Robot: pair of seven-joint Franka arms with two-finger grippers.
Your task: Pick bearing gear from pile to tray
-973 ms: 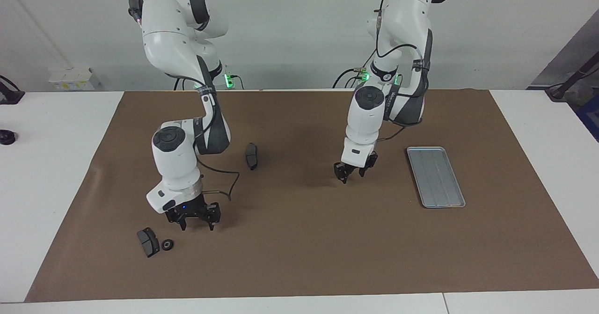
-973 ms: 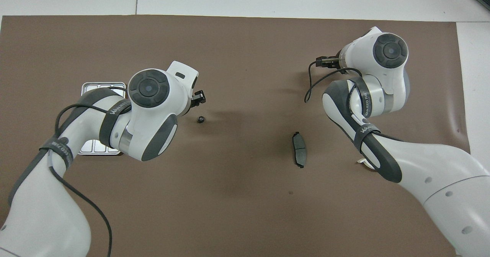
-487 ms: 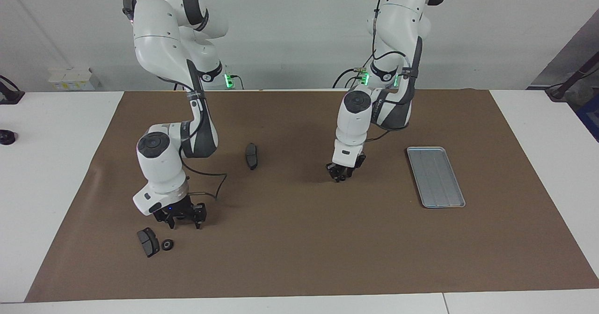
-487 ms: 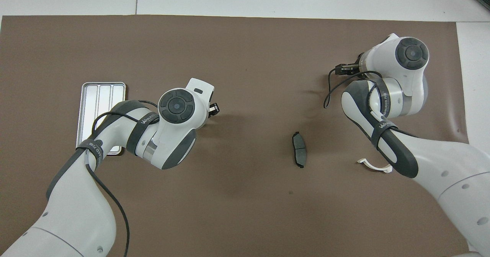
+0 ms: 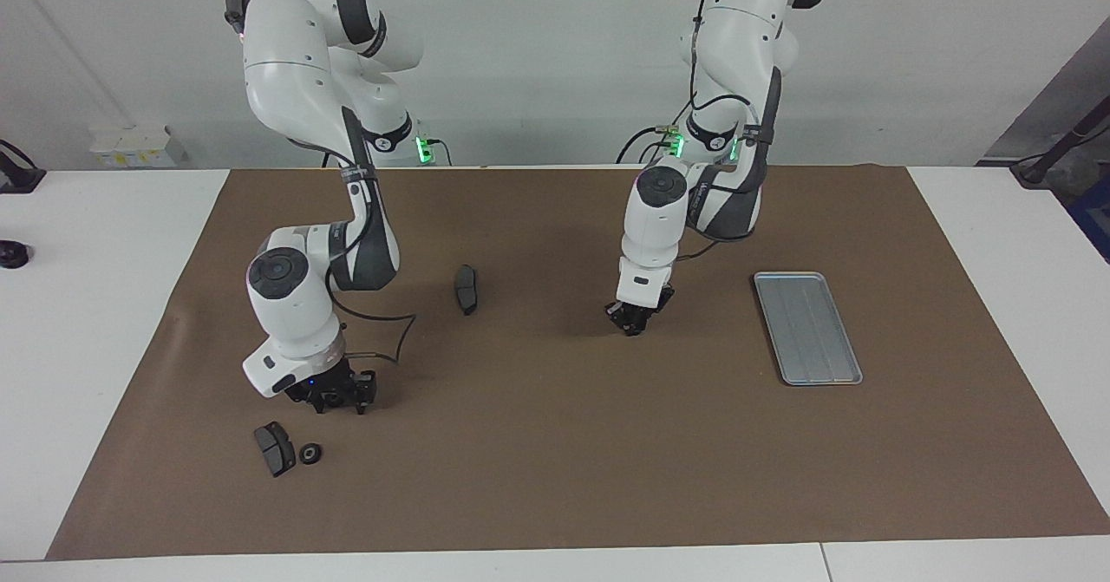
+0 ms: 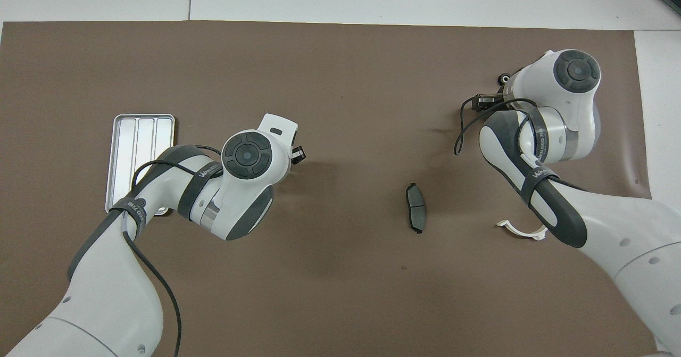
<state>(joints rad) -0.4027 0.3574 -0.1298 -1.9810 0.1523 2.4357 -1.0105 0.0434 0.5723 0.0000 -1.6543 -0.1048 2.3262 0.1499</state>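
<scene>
Left gripper (image 5: 636, 325) sits pinched shut low on the counter beside the tray (image 5: 806, 327); right gripper's (image 5: 334, 400) still partly open, closing. Small stiff ring (image 5: 310, 453): grip its rim.

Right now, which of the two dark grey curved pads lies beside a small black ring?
The dark grey curved pad by the right gripper; the small black ring sits beside it. The other pad lies alone mid-mat.

I see that the left gripper (image 5: 636, 325) has descended onto the brown mat (image 5: 555, 443) and closed over the spot where a small black ring-shaped part lay, while the right gripper (image 5: 340, 398) has narrowed and shifted toward the right arm's end.
</scene>
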